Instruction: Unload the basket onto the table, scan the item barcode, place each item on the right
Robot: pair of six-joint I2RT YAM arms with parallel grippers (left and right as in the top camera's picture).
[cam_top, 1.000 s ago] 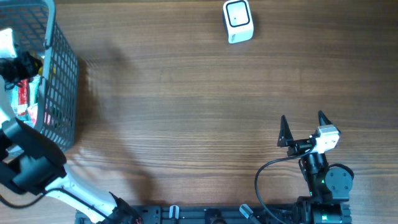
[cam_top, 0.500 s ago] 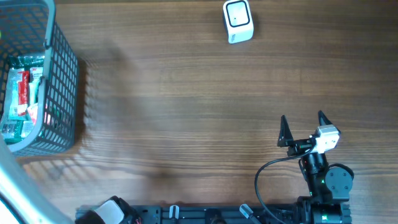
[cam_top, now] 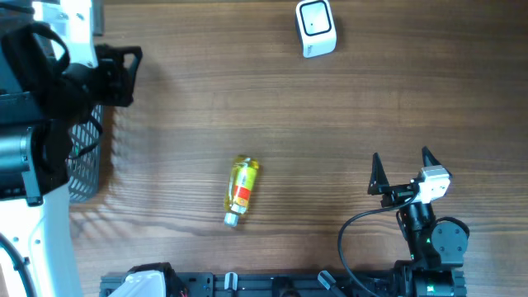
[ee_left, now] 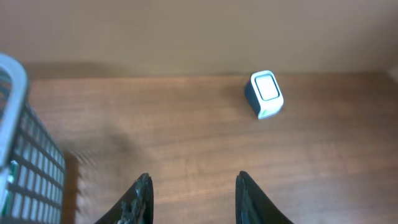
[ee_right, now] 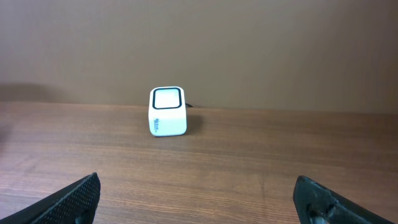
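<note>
The wooden table (cam_top: 330,107) is mostly bare boards, stretching from the barcode scanner (cam_top: 315,27) at its far edge back toward the robot. The left arm (cam_top: 33,124) looms far to the scanner's left, raised over the grey mesh basket (cam_top: 87,169), which sits on that same side and a little nearer the robot. The arm's height suggests it is clear of the basket rather than reaching in. The left gripper (ee_left: 194,200) looks toward the scanner with its fingers parted and only table between them, so it carries nothing.

The right gripper (cam_top: 402,157) sits well to the near right of the scanner and is aimed straight at it. Its fingers are spread wide and empty, a parked pose that probably leaves the work to the other arm.

The yellow bottle (cam_top: 240,190), red-banded, lies on its side well short of the scanner and slightly to its left. Its cap end points away from the scanner and neither gripper touches it. Its barcode cannot be made out, and it likely needs lifting before any scan.

The scanner is white and boxy, with its window tilted up and toward the robot, ready for an item to be held before it.
</note>
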